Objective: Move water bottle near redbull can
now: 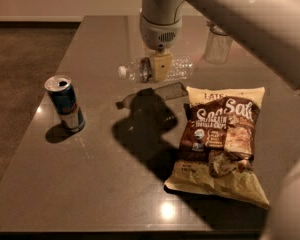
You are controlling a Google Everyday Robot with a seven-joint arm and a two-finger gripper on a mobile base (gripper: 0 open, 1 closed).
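a chip bag (pixel 220 144) lies by the desk's (pixel 90 184) near right corner. the redbull can (pixel 65 104) stands upright by the left edge. farther back, mid-desk, the gripper (pixel 160 66) has its jaws closed on the water bottle (pixel 132 73), held sideways above its shadow. a glass tumbler (pixel 217 45) stands toward the far right.

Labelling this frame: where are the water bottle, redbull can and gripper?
water bottle (pixel 182 68), camera view, clear body near base.
redbull can (pixel 66 106), camera view, blue side.
gripper (pixel 159 65), camera view, between fingertips, clamping bottle's middle.
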